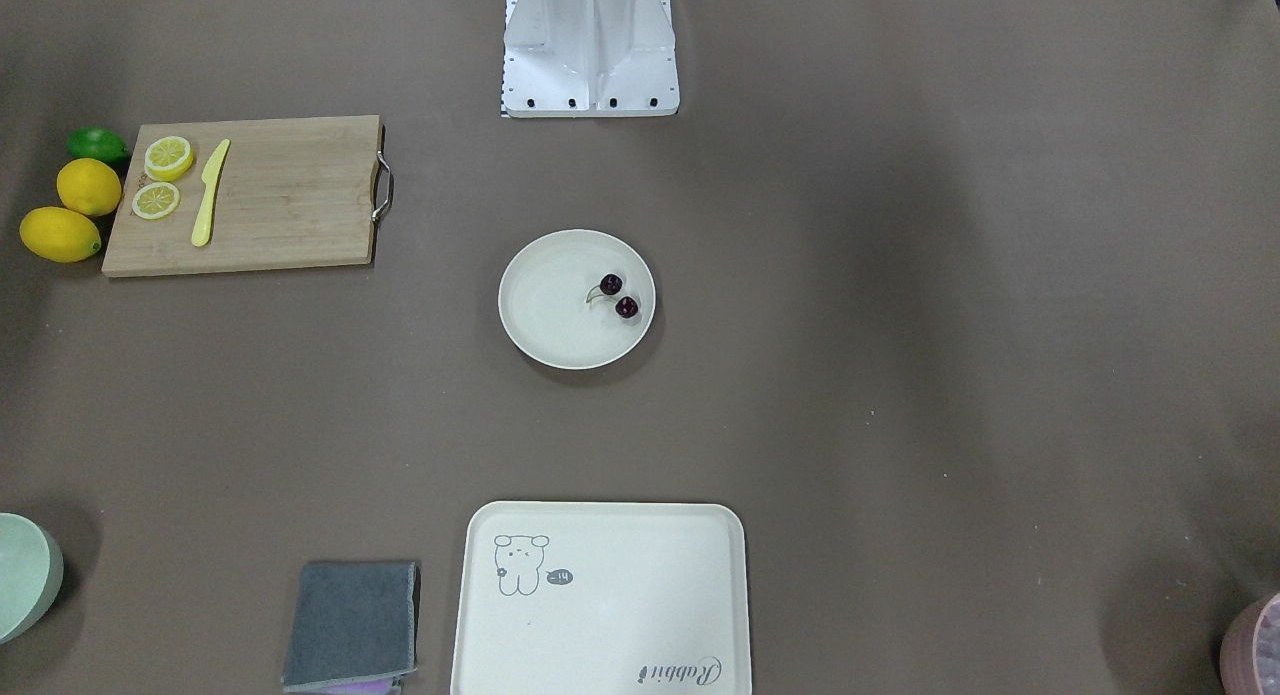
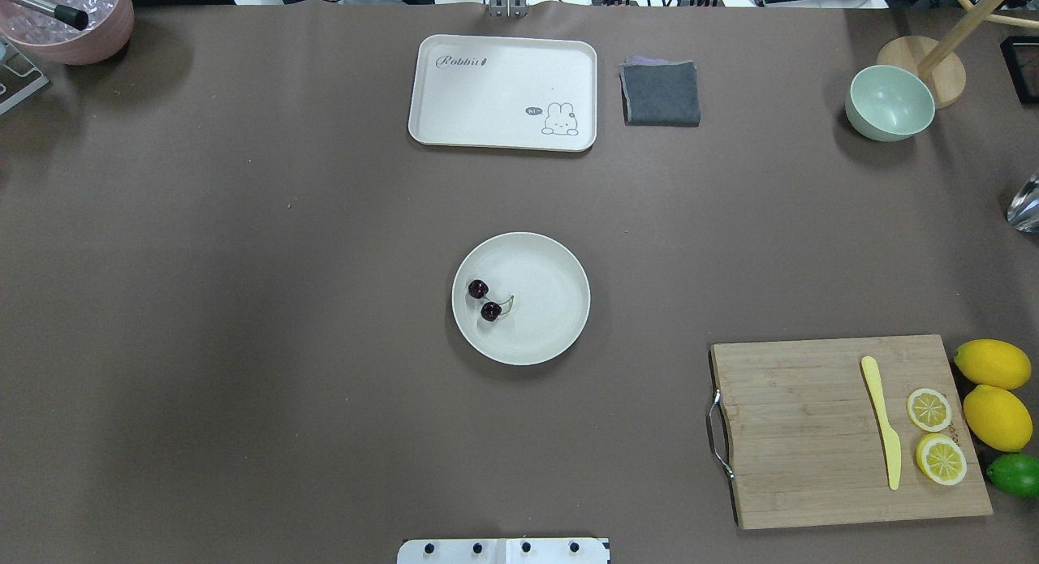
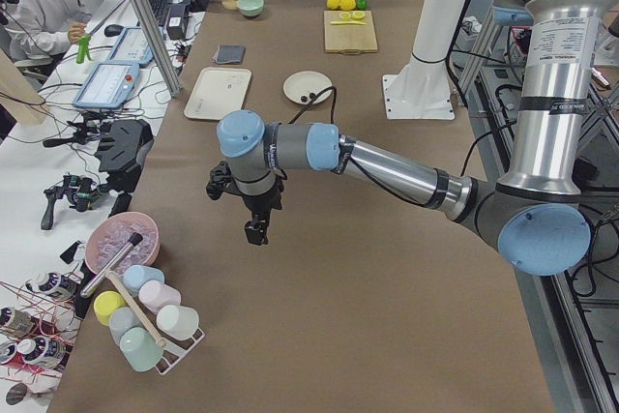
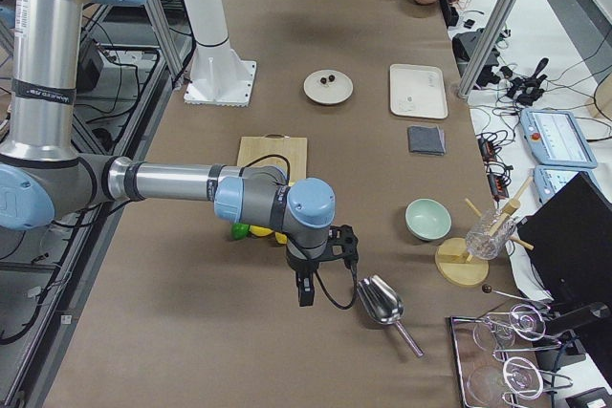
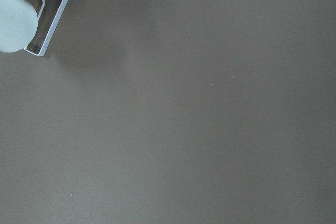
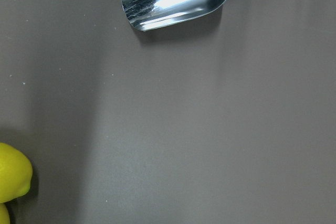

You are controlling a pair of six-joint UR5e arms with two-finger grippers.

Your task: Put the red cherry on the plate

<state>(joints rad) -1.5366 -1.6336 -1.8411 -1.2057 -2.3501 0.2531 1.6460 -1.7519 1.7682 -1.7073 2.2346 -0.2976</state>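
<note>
Only writing you can read: "Rabbit" in script on the cream tray, plus a small speech bubble beside its rabbit drawing that looks like "hi", though it's too small to be sure. The two red cherries are on the plate, which sits mid-table, well apart from the tray. The pair lies in the half of the plate on the robot's left, inside the rim. In the overhead view the long axis, fruit to fruit, runs diagonally from upper left to lower right. The thin stem loops off the fruits toward the plate's centre, so the fruit ends point at the rim. The front-facing view gives you the same layout mirrored: cherries on the right half of the plate, stem toward the middle. Neither arm is near them. The left gripper hangs over bare table at the robot's left end, near the cup rack. The right gripper hangs at the robot's right end, just beside the metal scoop and near the lemons. Both show only in the side views, so you can't tell from these whether their fingers are apart or together. The wrist cameras show no fingers.
</note>
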